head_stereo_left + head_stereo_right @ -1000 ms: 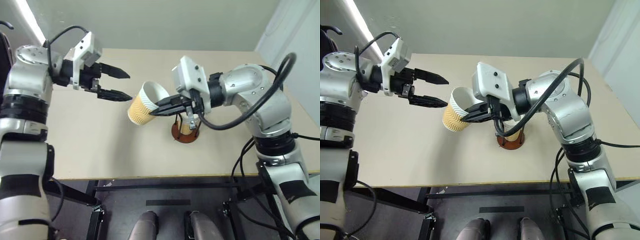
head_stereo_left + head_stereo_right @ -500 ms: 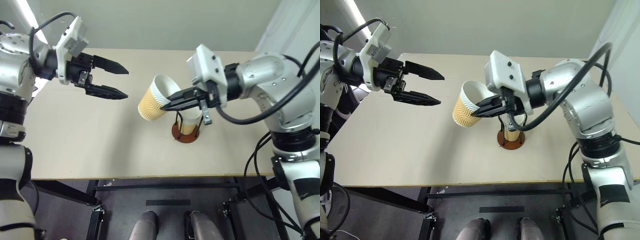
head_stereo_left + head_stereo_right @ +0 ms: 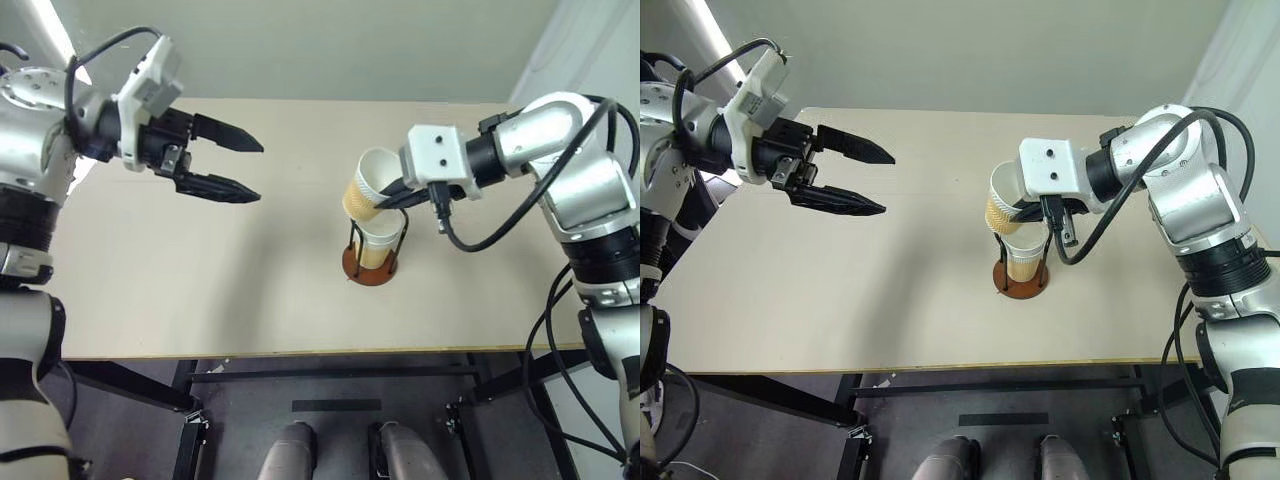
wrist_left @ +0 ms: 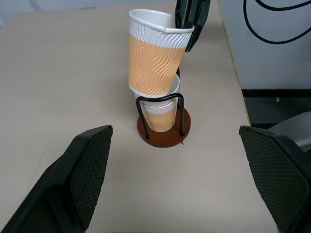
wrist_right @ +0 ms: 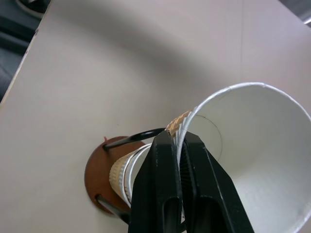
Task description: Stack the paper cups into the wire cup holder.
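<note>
Tilting tan ribbed cup [image 4: 155, 58], white rim; pinched by right gripper [image 5: 178, 145]

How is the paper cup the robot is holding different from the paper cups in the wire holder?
The held tan paper cup hangs tilted in the air, pinched at its rim by the shut right gripper; the tan paper cups in the holder stand upright on the reddish-brown base between black wire loops. All have wavy tan sides and white rims.

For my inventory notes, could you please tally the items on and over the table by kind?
Paper cups: 3, one held cup pinched at its rim by the right tool, two nested seated cups.
Wire cup holder: 1.
Total: 4.
</note>
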Motion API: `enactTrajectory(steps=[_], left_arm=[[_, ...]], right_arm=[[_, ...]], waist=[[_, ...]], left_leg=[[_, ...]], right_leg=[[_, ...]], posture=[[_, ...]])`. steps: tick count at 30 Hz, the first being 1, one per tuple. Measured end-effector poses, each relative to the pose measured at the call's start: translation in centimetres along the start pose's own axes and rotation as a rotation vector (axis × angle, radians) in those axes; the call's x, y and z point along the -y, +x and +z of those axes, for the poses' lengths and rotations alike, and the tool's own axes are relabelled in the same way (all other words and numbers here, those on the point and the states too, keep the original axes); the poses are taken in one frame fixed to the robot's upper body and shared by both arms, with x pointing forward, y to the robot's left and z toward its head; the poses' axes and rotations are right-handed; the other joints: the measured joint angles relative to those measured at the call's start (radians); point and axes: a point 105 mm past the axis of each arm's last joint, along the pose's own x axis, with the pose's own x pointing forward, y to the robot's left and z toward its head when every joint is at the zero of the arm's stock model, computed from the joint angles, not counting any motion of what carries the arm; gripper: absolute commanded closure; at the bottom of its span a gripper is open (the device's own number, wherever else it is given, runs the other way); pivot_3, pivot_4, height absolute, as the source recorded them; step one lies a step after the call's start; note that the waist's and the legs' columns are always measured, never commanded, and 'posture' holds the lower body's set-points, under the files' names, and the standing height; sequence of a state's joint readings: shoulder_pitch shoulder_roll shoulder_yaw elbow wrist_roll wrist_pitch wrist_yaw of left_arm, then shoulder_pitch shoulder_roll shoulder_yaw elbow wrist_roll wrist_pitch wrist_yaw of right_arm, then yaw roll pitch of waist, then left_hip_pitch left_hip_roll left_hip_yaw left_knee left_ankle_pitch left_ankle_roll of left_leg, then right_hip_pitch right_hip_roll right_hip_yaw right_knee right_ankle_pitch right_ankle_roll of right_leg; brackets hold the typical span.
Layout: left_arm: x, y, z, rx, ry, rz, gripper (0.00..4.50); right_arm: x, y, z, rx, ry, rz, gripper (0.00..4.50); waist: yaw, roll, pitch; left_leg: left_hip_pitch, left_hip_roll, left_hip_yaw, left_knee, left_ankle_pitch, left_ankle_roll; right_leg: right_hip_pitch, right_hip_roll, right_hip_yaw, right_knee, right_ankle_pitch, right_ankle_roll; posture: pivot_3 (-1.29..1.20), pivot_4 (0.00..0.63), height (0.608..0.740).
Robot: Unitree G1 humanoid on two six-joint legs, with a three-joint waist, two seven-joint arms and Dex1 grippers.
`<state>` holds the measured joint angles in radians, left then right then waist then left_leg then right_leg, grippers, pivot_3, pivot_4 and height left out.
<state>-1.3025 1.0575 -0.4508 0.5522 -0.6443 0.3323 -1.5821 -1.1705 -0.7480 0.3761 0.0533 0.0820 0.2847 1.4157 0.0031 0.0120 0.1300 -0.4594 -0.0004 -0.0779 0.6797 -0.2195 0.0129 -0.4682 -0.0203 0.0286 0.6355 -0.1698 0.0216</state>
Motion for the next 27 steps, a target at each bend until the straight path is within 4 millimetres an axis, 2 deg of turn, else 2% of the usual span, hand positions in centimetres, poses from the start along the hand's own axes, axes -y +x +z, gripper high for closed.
enactTrajectory(steps=[16, 24, 27], left_arm=[[-0.1, 0.6, -0.1, -0.003, 0.012, -0.012, 0.0], [-0.1, 0.6, -0.1, -0.005, 0.021, -0.012, 0.0], [-0.1, 0.6, -0.1, -0.006, 0.023, -0.012, 0.0]], right_arm=[[-0.6, -1.2, -2.9, -0.142, -0.049, 0.067, 4.43], [-1.1, -0.9, -3.0, -0.146, -0.061, 0.113, 4.43], [-1.3, -0.2, -2.7, -0.134, -0.074, 0.132, 4.43]], waist=[[0.0, 0.0, 0.0], [0.0, 0.0, 0.0], [-0.001, 0.0, 0.0]], left_leg=[[0.0, 0.0, 0.0, 0.0, 0.0, 0.0], [0.0, 0.0, 0.0, 0.0, 0.0, 0.0], [0.001, 0.0, 0.0, 0.0, 0.0, 0.0]], right_leg=[[0.001, 0.0, 0.0, 0.0, 0.0, 0.0], [0.001, 0.0, 0.0, 0.0, 0.0, 0.0], [0.001, 0.0, 0.0, 0.0, 0.0, 0.0]], posture=[[0.0, 0.15, 0.74], [0.0, 0.15, 0.74], [0.0, 0.15, 0.74]])
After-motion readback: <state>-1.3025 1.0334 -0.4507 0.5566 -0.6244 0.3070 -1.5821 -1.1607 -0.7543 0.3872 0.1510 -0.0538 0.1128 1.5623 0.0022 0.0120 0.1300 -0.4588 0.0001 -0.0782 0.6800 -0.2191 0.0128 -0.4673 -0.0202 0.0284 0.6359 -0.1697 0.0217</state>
